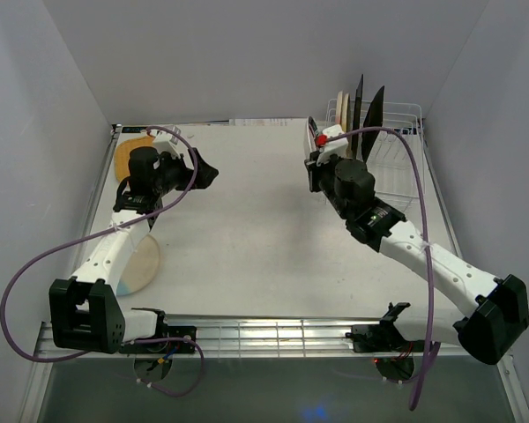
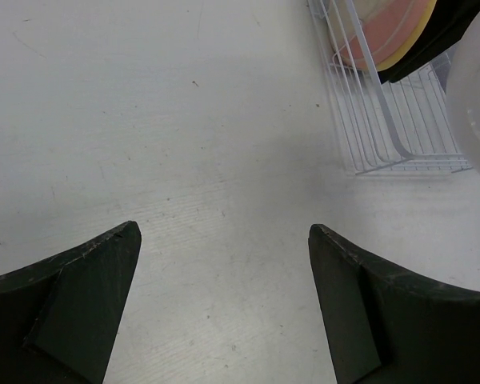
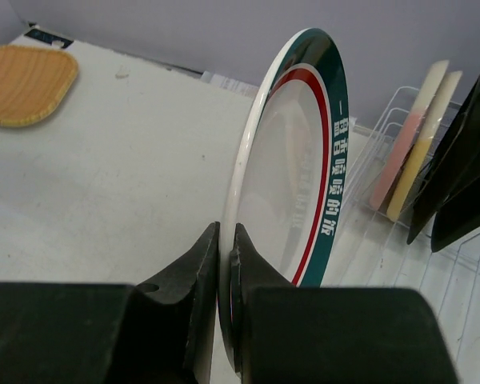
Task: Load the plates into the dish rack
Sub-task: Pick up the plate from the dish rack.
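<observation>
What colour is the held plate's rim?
Green rim with a red ring, clearest in right wrist view.

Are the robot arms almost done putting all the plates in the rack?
A bit past halfway. Done: four plates stand in the dish rack: a pink plate, a yellow plate and two dark plates. In hand: the right gripper is shut on the green-rimmed plate, upright beside the rack. Left: the orange plate and a pale round plate lie on the table; the left gripper is open and empty.

Round plate (image 3: 298, 184) white, green rim, red ring; square plate (image 3: 24, 84) orange; rack (image 1: 397, 154) white.
</observation>
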Available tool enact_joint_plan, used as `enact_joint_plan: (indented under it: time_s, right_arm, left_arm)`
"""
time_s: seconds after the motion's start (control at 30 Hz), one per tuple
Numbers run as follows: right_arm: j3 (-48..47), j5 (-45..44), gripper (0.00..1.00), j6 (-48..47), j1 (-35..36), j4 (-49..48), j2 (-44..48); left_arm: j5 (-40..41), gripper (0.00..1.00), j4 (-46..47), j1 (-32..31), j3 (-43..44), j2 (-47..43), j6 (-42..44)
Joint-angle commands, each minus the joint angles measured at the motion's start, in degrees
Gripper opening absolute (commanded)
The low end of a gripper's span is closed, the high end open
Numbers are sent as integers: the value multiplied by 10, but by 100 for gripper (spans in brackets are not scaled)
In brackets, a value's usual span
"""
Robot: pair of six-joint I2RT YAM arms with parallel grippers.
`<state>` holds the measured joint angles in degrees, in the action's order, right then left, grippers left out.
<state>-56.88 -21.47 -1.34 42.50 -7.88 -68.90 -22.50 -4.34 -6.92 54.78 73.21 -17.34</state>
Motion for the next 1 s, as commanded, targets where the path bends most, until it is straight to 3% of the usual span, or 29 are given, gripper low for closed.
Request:
enact_joint_plan:
  time_s: [0.0, 0.33, 0.6, 0.97]
  right_arm:
    - [-57, 7, 8, 33, -28, -32, 32]
    - [-116, 2, 8, 67, -139, -6, 32]
    - [-123, 100, 8, 136, -276, -6, 21]
    - [-125, 185, 8, 158, -377, -42, -14]
  left_arm:
    - [-19, 96, 18, 2, -8, -32, 12]
    - [-29, 96, 20, 2, -12, -36, 13]
    - [-41, 96, 20, 2, -17, -36, 16]
    - [-64, 96, 28, 2, -26, -47, 19]
